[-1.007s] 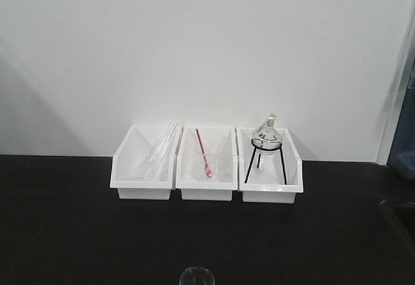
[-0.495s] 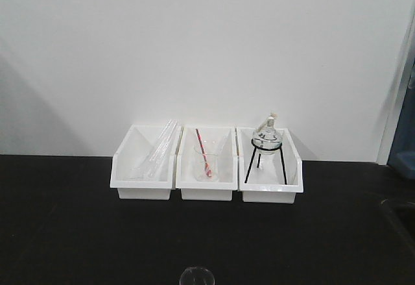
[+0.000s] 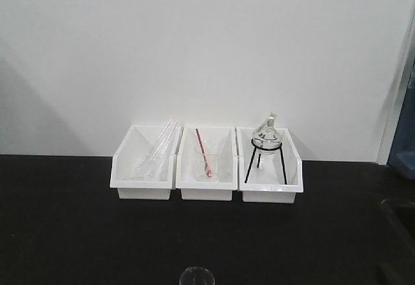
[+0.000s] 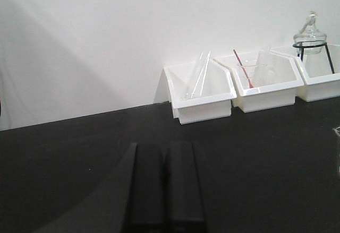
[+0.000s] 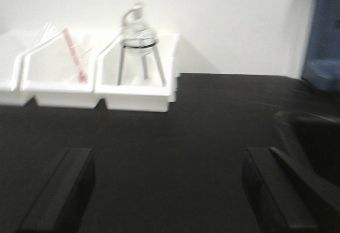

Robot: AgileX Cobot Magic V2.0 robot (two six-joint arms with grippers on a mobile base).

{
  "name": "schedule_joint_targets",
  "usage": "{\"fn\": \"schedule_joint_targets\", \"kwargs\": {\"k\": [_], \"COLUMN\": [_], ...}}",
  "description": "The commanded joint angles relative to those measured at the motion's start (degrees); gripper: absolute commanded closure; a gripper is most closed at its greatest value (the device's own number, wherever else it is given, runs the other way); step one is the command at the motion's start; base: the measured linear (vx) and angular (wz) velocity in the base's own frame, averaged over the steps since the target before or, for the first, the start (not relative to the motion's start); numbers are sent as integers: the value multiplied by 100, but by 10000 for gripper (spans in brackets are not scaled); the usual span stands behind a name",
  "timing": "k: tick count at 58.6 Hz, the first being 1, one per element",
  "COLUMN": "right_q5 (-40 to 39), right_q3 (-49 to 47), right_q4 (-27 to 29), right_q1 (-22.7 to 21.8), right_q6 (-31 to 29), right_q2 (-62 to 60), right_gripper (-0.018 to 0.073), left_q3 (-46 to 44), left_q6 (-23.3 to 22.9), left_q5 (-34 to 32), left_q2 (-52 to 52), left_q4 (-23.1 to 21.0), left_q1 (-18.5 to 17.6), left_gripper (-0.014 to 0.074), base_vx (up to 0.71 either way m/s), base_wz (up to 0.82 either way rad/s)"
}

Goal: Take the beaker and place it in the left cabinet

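Observation:
Only the round rim of the beaker (image 3: 196, 276), small and clear, shows at the bottom edge of the front view, standing on the black counter (image 3: 78, 233). Just a blurred bit of my right gripper appears in that view, at the bottom right. In the left wrist view my left gripper (image 4: 164, 147) hovers well above the counter with its two dark fingers pressed together and nothing between them. The right wrist view is blurred. There my right gripper (image 5: 167, 158) is open wide above bare counter, its fingers (image 5: 69, 185) far apart. The left cabinet is out of view.
Three white bins stand against the white wall: one with glass tubes (image 3: 144, 165), one with a clear beaker and red rod (image 3: 206, 161), one with a round flask (image 3: 267, 143) on a black tripod. A blue-fronted unit (image 3: 403, 148) stands at the far right.

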Motion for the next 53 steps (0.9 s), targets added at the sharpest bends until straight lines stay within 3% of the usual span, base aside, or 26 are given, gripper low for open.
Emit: {"fn": "schedule_joint_targets", "kwargs": {"k": [1, 7, 13, 20, 36, 53], "right_q5": [-1997, -3198, -3363, -3314, -3247, -3203], "right_q3": [-178, -253, -409, -761, -1501, -2296], "right_q4": [-1299, -2160, -2194, -2172, -939, -394], "right_q1": [-14, 19, 300, 930, 2170, 2675], "right_q6": [58, 232, 335, 25, -587, -681], "right_q2": [716, 1601, 2356, 3197, 4664, 5629], "right_gripper": [-50, -45, -45, -45, -45, -45], "left_q3": [90, 90, 90, 90, 90, 90], "left_q6": [-15, -15, -15, -15, -15, -15], "left_q5": [-428, -428, -428, -428, -428, -428], "left_q2": [-106, -106, -106, -106, -106, -106], "left_q4": [-18, -18, -18, -18, -18, -18], "left_q1": [-3, -3, -3, -3, -3, -3], "left_gripper": [595, 595, 595, 595, 595, 595], "base_vx": [0, 0, 0, 0, 0, 0], "base_wz": [0, 0, 0, 0, 0, 0]}}
